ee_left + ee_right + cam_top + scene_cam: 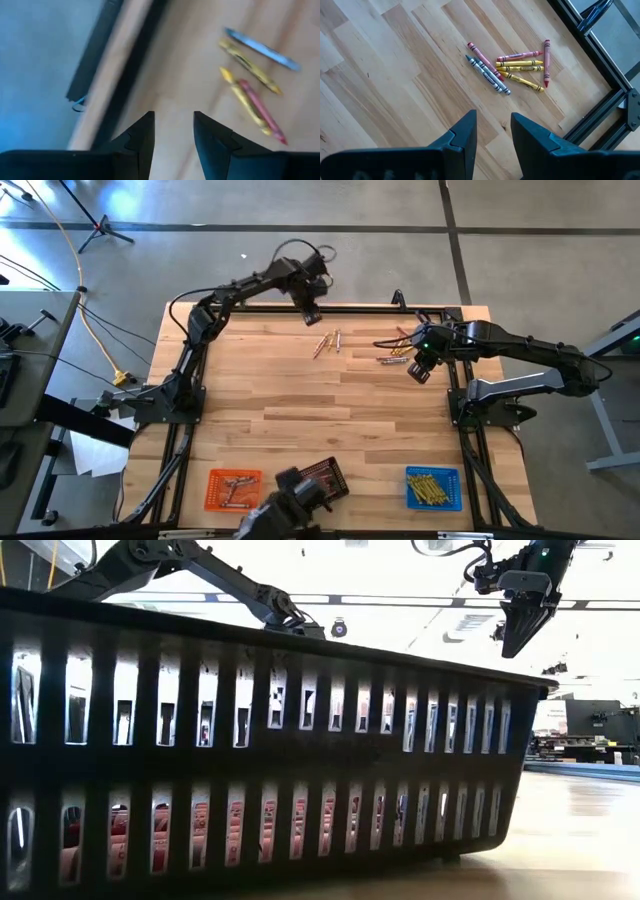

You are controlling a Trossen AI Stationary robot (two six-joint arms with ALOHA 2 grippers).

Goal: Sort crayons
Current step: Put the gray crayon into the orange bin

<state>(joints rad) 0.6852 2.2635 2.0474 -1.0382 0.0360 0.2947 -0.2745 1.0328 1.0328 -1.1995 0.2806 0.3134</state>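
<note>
Two small groups of crayons lie flat on the wooden table near its far edge. One group [328, 343] is mid-table; it shows in the left wrist view [252, 97] as yellow, red and grey sticks. The other group [393, 352] is to its right; it shows in the right wrist view [512, 67] in yellow, red and grey. My left gripper [311, 313] hovers open and empty above the far edge, left of the first group. My right gripper [421, 370] hovers open and empty just right of the second group.
Three trays stand at the near edge: an orange one [232, 489] with crayons, a black one [322, 478], and a blue one [432, 487] with yellow crayons. The black tray's slotted wall [300, 760] fills the low view. A black frame [600, 107] borders the table.
</note>
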